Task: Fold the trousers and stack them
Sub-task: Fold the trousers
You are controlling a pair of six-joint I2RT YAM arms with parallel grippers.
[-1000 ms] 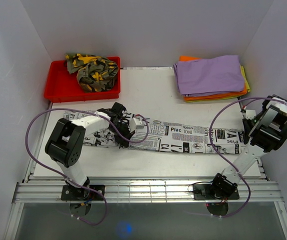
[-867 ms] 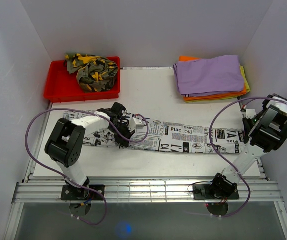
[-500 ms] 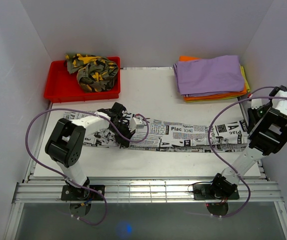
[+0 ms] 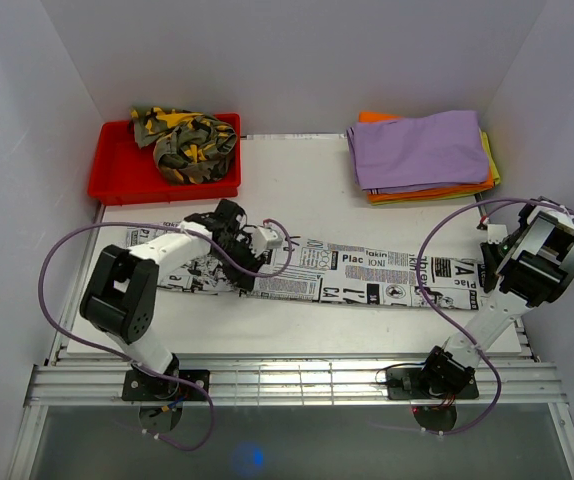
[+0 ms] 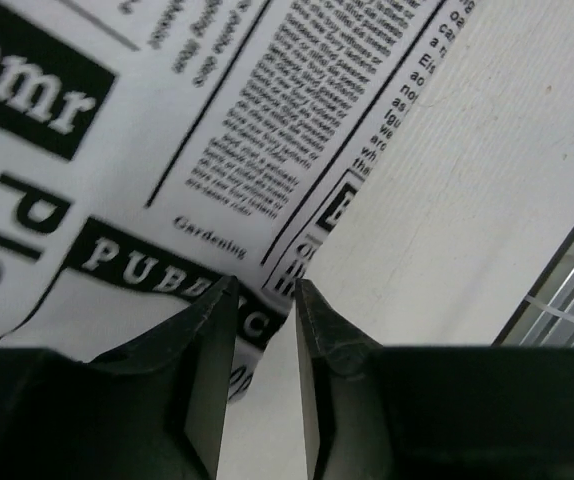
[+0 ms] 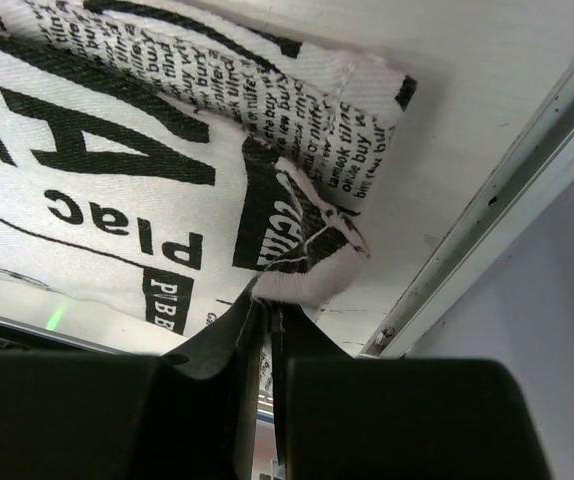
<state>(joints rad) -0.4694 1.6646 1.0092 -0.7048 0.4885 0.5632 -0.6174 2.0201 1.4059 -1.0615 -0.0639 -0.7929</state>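
The white newspaper-print trousers point(image 4: 367, 275) lie stretched in a long strip across the table, left to right. Over their left part my left gripper point(image 4: 250, 262) hovers low. In the left wrist view its jaws point(image 5: 265, 290) stand apart, with the cloth's printed edge point(image 5: 167, 150) under the tips and bare table showing through the gap. My right gripper point(image 4: 492, 262) is at the strip's right end. The right wrist view shows it point(image 6: 267, 305) shut on a bunched corner of the trousers point(image 6: 117, 200). The camouflage trousers point(image 4: 187, 140) lie crumpled in the red tray point(image 4: 112, 178).
A stack of folded cloths point(image 4: 422, 150), purple on top with orange and yellow beneath, sits at the back right. The table's metal edge rail point(image 6: 527, 170) runs close to my right gripper. White walls close in both sides.
My left jaws have parted off the cloth and the left arm has shifted slightly. The right gripper swung back and right with the cloth end, then returned; the strip lies flat again.
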